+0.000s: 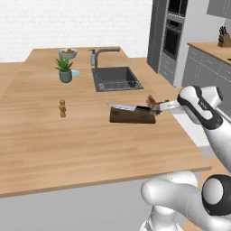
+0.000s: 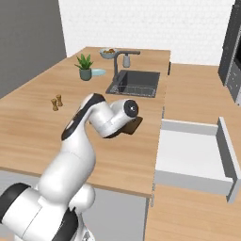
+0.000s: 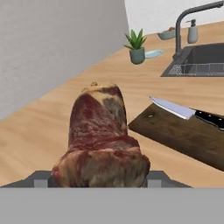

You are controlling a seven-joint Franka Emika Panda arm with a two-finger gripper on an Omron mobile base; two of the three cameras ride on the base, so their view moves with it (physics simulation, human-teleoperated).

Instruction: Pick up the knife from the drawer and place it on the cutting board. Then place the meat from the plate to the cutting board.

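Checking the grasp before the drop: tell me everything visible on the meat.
The meat is a reddish-brown, marbled raw-looking chunk with pale fatty streaks and an irregular, lumpy shape, broad at the near end and narrowing to a rounded far end. It is held in the gripper, which is shut on its broad end, and it sticks out ahead of the hand, off the counter. From the left base view it hangs just above the right end of the board, near the knife handle; whether it touches either cannot be told.
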